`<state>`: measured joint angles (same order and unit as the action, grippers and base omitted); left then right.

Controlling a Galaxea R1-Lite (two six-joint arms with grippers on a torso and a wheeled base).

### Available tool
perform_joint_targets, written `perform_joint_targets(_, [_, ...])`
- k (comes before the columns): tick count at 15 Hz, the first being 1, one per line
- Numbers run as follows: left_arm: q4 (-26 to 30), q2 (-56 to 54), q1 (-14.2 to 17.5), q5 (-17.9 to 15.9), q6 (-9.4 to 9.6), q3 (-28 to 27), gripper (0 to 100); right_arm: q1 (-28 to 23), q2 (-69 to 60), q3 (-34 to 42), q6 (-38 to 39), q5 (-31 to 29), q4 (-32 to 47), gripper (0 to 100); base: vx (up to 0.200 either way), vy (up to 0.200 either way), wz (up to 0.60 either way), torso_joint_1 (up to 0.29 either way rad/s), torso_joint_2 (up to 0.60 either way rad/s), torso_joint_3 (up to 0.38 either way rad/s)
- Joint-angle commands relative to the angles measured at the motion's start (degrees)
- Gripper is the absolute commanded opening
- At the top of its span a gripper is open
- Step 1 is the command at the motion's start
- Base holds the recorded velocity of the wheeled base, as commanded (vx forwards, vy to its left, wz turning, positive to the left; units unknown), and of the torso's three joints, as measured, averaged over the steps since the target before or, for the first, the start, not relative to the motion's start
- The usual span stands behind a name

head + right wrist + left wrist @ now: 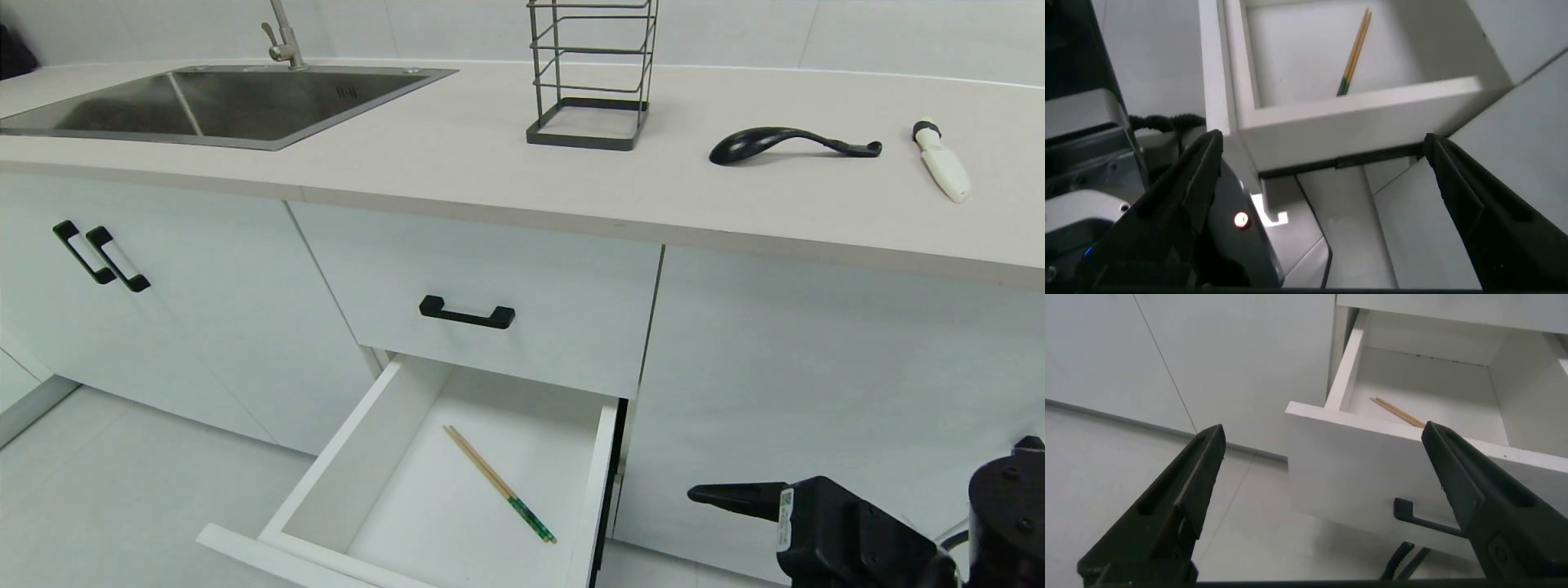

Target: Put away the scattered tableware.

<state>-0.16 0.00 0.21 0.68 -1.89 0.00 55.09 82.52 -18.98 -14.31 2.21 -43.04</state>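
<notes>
My left claw and right claw both wide open, empty; chopsticks in drawer lower centre, half hidden behind its front from left wrist view; black spoon plus white tool I can't identify on table, upper right.

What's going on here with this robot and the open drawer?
The robot is putting tableware away into a kitchen drawer. The lower drawer is pulled open, and a pair of chopsticks lies inside it. A black spoon and a white-handled utensil lie on the counter, not yet put away. The left gripper and right gripper are both open and empty, low near the drawer.
</notes>
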Motion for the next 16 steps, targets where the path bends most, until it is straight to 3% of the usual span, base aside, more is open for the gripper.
perform_joint_targets(1, [0.0,0.0,0.1,0.0,-0.04,0.0,100,-0.8,-1.6,2.3,0.0,0.2,0.0,100,0.0,0.0,0.0,0.0,0.0,0.0])
perform_joint_targets(16, [0.0,0.0,0.1,0.0,-0.04,0.0,100,2.6,4.4,1.8,1.3,-0.3,-4.5,100,0.0,0.0,0.0,0.0,0.0,0.0])
